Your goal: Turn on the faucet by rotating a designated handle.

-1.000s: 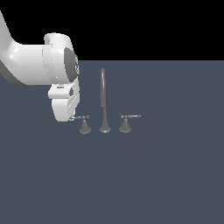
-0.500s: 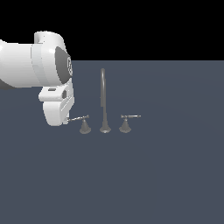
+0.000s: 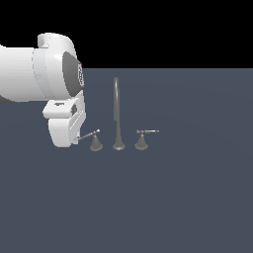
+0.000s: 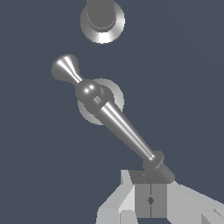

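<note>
The biggest thing is the dark blue-grey worktop (image 3: 188, 197), which is flat and runs back to a black wall. Next comes the fat white robot arm (image 3: 47, 74), reaching in from the exterior view's left and bending down. Then comes the grey metal faucet (image 3: 117, 143), which stands on the worktop in three pieces in a row. Its tall thin spout (image 3: 116, 111) rises in the middle and curls over at the top. On the exterior view's right of the spout sits the right lever (image 3: 144, 133), short, on a small cone foot. On the other side sits the handle (image 3: 89, 135), the lever on the exterior view's left, also on a small cone foot (image 3: 96, 145). It is tilted, with its long end pointing down toward the arm. The gripper (image 4: 150, 199) is the smallest part to tell about. In the wrist view its two grey pads (image 4: 142, 197) are pressed together with only a thin line between them, so it looks closed tight. The tip of the handle (image 4: 114, 124) lies right against the gripper and seems to touch it, but the pads are not around it.
</note>
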You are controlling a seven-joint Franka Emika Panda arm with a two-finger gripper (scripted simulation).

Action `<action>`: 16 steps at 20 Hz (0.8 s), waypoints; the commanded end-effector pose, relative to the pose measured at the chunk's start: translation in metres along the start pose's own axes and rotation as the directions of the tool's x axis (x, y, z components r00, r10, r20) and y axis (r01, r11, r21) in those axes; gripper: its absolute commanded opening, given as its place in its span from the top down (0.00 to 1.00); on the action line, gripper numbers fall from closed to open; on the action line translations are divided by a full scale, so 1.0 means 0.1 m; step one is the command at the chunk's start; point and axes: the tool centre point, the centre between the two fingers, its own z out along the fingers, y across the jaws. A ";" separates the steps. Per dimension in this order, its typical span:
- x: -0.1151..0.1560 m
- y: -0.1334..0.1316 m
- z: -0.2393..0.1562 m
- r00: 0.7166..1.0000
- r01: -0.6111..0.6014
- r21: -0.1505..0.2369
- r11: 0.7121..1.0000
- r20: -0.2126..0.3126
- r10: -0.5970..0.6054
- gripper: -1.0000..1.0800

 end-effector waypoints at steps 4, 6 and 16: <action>0.22 0.07 0.00 1.000 -0.012 -0.002 1.000 -0.003 0.012 1.00; 0.31 0.12 0.01 1.000 -0.015 -0.004 1.000 -0.004 0.015 1.00; 0.50 0.16 0.00 1.000 0.001 -0.003 1.000 0.003 -0.001 1.00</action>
